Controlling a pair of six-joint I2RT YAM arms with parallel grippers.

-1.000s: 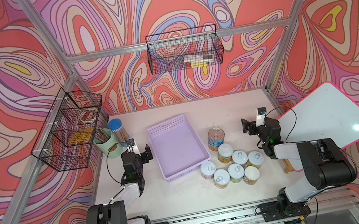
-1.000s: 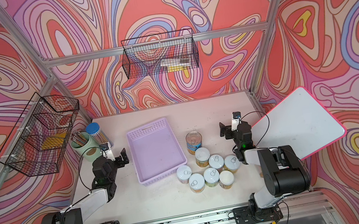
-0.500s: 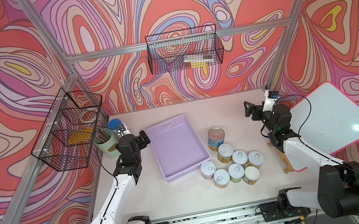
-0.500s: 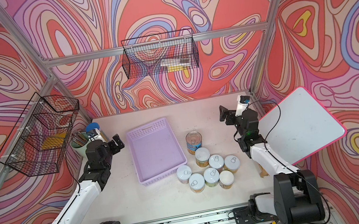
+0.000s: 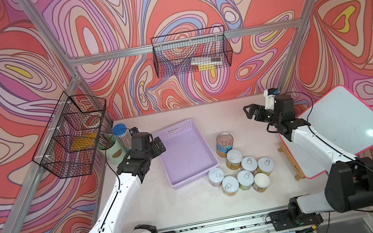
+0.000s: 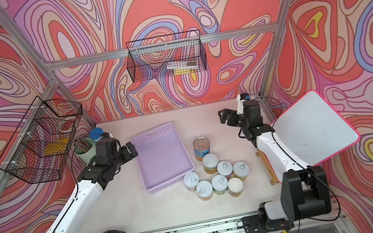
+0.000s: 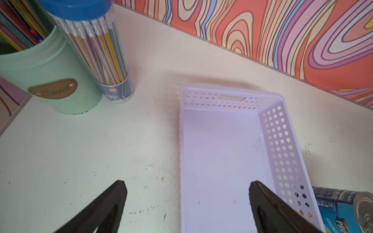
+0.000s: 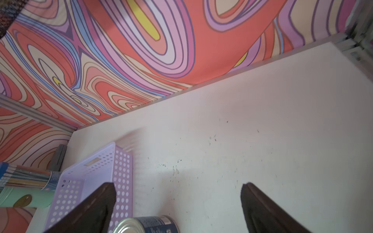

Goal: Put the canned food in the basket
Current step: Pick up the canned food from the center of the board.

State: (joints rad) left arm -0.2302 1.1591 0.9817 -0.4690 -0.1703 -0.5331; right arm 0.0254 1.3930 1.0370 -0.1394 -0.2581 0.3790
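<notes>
Basket (image 5: 186, 153): a shallow lilac plastic rectangle, set a little askew at the middle of the table (image 5: 196, 206). Its low walls are pierced with rows of round holes, the far wall has a slot handle, and the smooth floor is bare apart from a few dark specks.
Canned food (image 6: 219, 181): eight cans, all upright on the table to the right of the basket, none inside it.
Tall can (image 5: 224, 142): ribbed silver top with a ring pull, and a glossy blue label turning yellow lower down. It stands alone just beside the basket's right wall.
Short cans (image 5: 245, 179): seven squat cylinders packed tight in front of the tall one, by the basket's near right corner. Their lids are white and their labels yellow, green or pale.
Plain-topped can (image 5: 262, 181): the near right one of the huddle, showing a flat white disc with no ring that I can see.
Left gripper (image 7: 186, 184): black jaws spread wide with nothing between them, hanging over the basket's left wall.
Right gripper (image 8: 177, 186): jaws wide and empty, up over bare table at the far right, well apart from the cans.
Table surface: matte off-white, flecked with dark scuffs.
Pen cup (image 5: 115, 153): mint green with an oval brown badge, full of pencils.
Pencil jar (image 5: 122, 133): clear with a blue lid, just beside the cup.
Whiteboard (image 5: 342, 126): glossy, pink-rimmed with rounded corners, tilted at the right edge.
</notes>
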